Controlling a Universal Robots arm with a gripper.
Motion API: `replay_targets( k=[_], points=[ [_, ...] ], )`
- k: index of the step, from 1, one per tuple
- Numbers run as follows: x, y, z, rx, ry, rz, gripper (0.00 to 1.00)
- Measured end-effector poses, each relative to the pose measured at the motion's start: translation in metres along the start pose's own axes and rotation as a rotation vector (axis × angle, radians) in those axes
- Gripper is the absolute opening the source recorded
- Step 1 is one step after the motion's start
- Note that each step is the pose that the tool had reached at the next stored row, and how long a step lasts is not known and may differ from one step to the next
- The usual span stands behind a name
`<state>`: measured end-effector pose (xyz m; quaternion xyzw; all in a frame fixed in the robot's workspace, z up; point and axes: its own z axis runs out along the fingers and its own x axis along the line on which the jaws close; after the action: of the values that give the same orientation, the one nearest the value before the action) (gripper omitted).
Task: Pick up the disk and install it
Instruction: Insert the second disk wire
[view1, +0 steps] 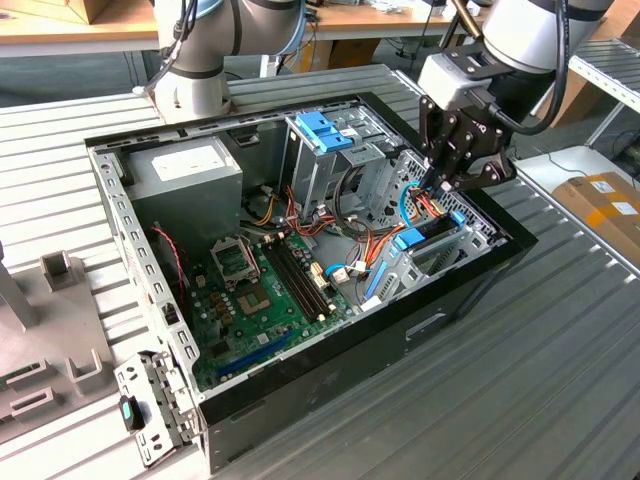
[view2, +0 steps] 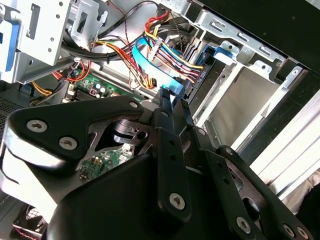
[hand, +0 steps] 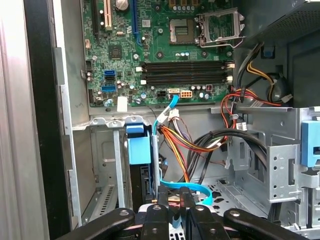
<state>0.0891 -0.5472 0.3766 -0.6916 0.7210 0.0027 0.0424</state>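
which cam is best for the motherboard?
First wrist view: the motherboard faces the lens, with RAM slots and CPU socket unobstructed. The exterior view shows it whole but oblique, inside the case. The second wrist view shows a sliver behind the gripper.

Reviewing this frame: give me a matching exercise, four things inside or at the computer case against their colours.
Things:
1. motherboard
2. drive cage latch
3. power supply box
4. gripper

Descriptions:
a. blue plastic
b. black, reaching down into the case
c. green, with dark memory slots
d. grey, with a white sticker

Pairs: 1-c, 2-a, 3-d, 4-b
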Motion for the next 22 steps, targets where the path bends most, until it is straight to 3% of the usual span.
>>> replay_targets(
  k=[3,5,7,9,10,12,13,22],
  points=[
    [-0.0004,0.0000,0.0003,0.0002,0.0052,0.000,0.24],
    [-0.0020,0.0002,0.0024,0.0007,0.0187,-0.001,0.24],
    [-0.0034,0.0003,0.0034,0.0009,0.0230,-0.002,0.24],
    [-0.0052,-0.0002,0.0040,0.0013,0.0319,-0.002,0.24],
    [-0.0061,-0.0012,0.0041,0.0015,0.0386,-0.003,0.24],
    [-0.0092,-0.0040,0.0044,0.0027,0.0725,-0.007,0.24],
    [-0.0096,-0.0042,0.0045,0.0028,0.0766,-0.007,0.24],
    [-0.0099,-0.0048,0.0045,0.0031,0.0813,-0.007,0.23]
  ],
)
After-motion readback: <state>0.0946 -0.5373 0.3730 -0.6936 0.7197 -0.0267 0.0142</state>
